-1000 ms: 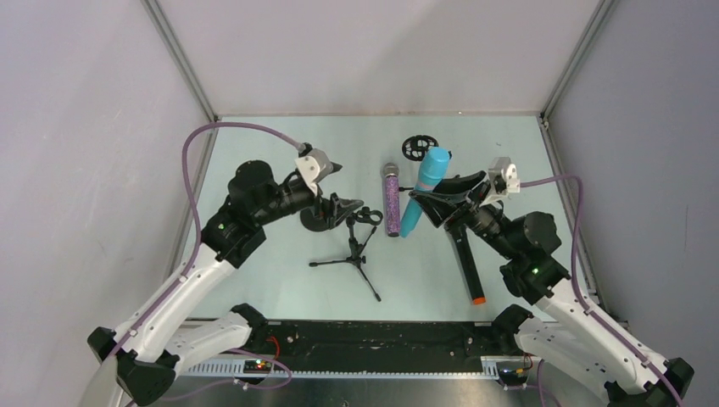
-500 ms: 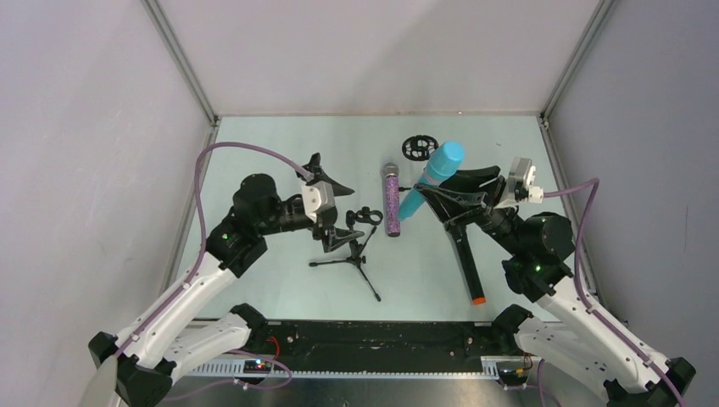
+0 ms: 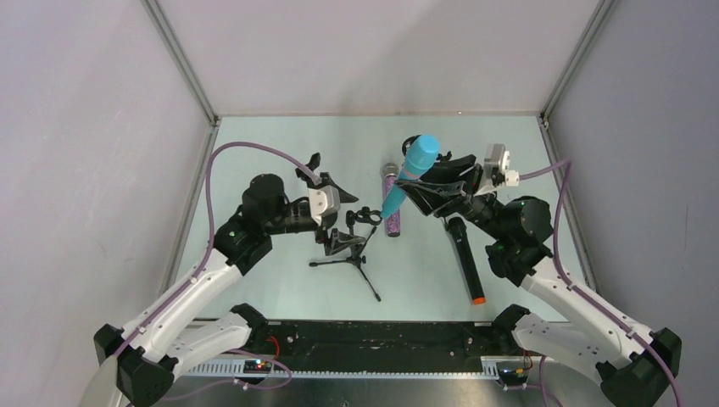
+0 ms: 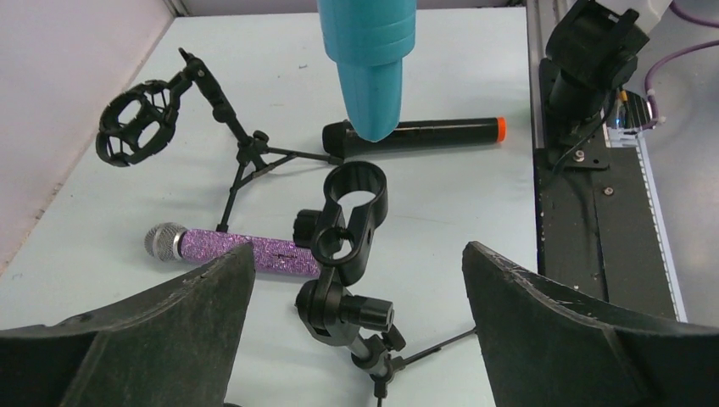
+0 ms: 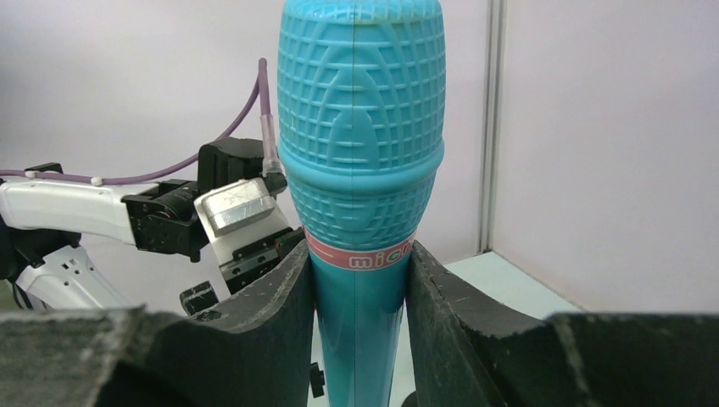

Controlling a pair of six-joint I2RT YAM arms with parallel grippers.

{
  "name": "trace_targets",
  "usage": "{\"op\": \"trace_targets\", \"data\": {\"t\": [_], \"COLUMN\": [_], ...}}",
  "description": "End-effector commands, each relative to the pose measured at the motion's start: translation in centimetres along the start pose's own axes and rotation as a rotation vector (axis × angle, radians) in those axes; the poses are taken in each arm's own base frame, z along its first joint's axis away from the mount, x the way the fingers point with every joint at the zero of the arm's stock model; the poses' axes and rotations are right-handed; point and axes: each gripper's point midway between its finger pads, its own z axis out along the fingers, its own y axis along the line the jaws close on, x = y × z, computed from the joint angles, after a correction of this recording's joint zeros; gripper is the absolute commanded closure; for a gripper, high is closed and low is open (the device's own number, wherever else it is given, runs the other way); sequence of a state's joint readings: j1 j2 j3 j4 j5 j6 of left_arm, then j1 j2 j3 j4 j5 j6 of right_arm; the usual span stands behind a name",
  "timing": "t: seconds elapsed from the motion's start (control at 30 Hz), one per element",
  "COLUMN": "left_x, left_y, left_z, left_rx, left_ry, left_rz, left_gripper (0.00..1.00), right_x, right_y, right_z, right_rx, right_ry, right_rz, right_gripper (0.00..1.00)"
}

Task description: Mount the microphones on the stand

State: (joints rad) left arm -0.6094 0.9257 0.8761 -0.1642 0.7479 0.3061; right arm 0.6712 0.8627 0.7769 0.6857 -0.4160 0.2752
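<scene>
Right gripper (image 5: 360,284) jaws clamp the light blue microphone (image 5: 360,170) under its head, tail aimed down at the clip (image 4: 373,208) of the tripod stand (image 3: 356,256) for insertion; left gripper (image 4: 356,254) jaws gape either side of that clip, probably to steady it.

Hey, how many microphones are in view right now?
3. The light blue microphone is held in the right claw; the purple glitter microphone lies mid-table; the black microphone lies to its right. None seems hidden.

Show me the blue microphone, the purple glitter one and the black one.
light blue microphone (image 5: 362,153), right wrist view, ribbed head.
purple glitter microphone (image 4: 242,251), left wrist view, glitter handle.
black microphone (image 3: 466,263), top view, mid-body.
</scene>
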Motion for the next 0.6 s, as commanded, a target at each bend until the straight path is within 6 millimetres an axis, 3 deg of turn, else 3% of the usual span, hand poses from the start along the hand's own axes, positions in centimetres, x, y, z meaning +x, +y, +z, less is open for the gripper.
{"op": "trace_targets", "data": {"t": [0.0, 0.27, 0.57], "left_x": [0.8, 1.8, 1.7], "left_y": [0.3, 1.1, 1.1], "left_z": [-0.1, -0.2, 0.3], "left_rx": [-0.023, -0.069, -0.050], "left_ry": [0.015, 0.048, 0.049], "left_rz": [0.040, 0.064, 0.020], "left_gripper": [0.05, 0.10, 0.29], "right_x": [-2.7, -1.6, -1.7], "right_y": [1.4, 1.7, 1.7], "right_z": [1.6, 2.8, 2.5], "right_rx": [-0.069, -0.104, -0.074], "right_ry": [-0.101, -0.112, -0.101], "right_rz": [-0.013, -0.004, -0.032], "right_gripper": [1.00, 1.00, 1.00]}}
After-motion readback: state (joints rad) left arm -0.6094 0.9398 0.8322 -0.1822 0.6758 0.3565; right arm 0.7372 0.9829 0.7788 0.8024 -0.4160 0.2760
